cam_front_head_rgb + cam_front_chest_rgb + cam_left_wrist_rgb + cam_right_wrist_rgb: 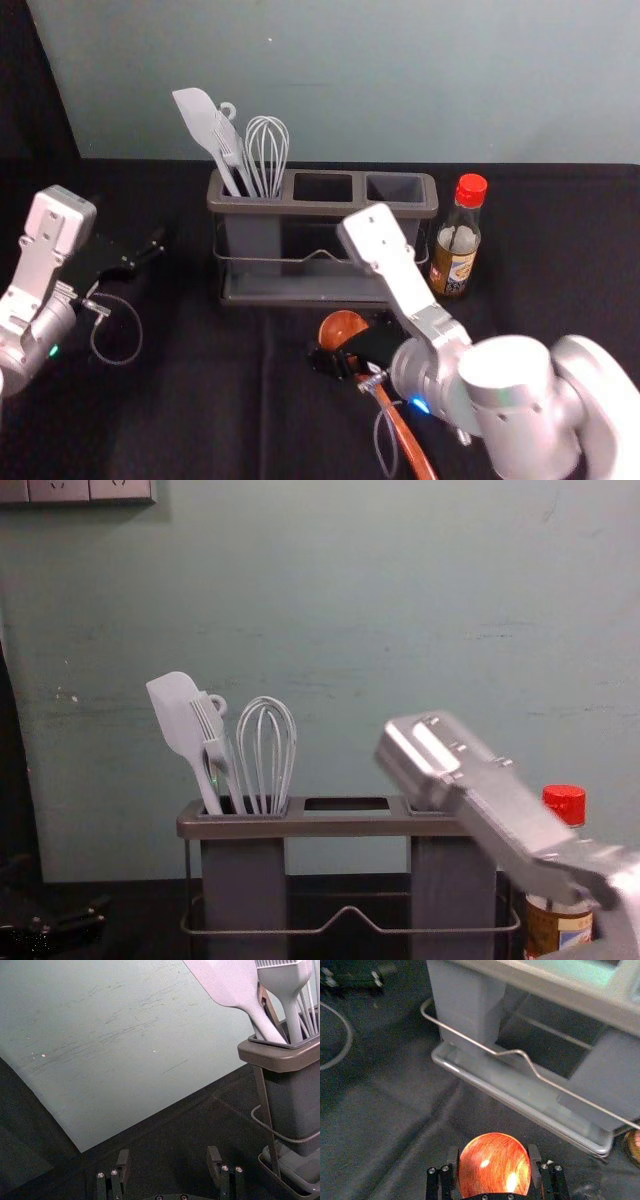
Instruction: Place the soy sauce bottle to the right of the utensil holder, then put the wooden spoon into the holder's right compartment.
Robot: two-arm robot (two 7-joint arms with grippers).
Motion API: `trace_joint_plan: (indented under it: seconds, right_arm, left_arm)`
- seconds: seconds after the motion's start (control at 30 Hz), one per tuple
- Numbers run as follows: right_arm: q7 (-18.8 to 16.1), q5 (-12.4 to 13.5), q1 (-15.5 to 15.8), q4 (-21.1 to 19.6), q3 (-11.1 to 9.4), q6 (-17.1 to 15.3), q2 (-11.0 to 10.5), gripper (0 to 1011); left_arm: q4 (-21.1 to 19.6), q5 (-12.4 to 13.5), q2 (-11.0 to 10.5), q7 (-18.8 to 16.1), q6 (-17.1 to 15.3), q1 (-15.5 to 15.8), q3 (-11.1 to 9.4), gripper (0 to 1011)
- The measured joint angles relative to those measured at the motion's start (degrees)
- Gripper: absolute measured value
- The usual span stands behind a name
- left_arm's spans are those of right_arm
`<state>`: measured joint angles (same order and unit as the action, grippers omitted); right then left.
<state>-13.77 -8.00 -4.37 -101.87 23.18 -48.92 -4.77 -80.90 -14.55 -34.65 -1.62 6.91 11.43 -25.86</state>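
Observation:
My right gripper is in front of the utensil holder, shut on the bowl of the wooden spoon; the reddish handle slants towards the front right. In the right wrist view, the round bowl lies between the fingertips of my right gripper, against both sides. The soy sauce bottle, red-capped, stands upright just right of the holder. Left of the holder, my left gripper is open with nothing between its fingers, as the left wrist view shows of the left gripper.
A spatula, a brush and a whisk stand in the holder's left compartment. The right arm's pale wrist housing reaches across the holder's right part in the chest view. A wall rises behind the black-covered table.

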Motion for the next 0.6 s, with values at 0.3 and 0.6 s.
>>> trace_joint_plan:
  seconds: [0.3, 0.6]
  right_arm:
    - [-0.6, 0.38, 8.56, -8.03, -3.07, 11.32, -3.38, 837]
    - [0.33, -0.09, 14.72, -11.64, -5.26, 27.76, -5.62, 836]
  left_arm:
    - [0.0, 0.0, 0.0, 0.0, 0.0, 0.0, 0.0, 1000]
    - [0.0, 0.0, 0.0, 0.0, 0.0, 0.0, 0.0, 1000]
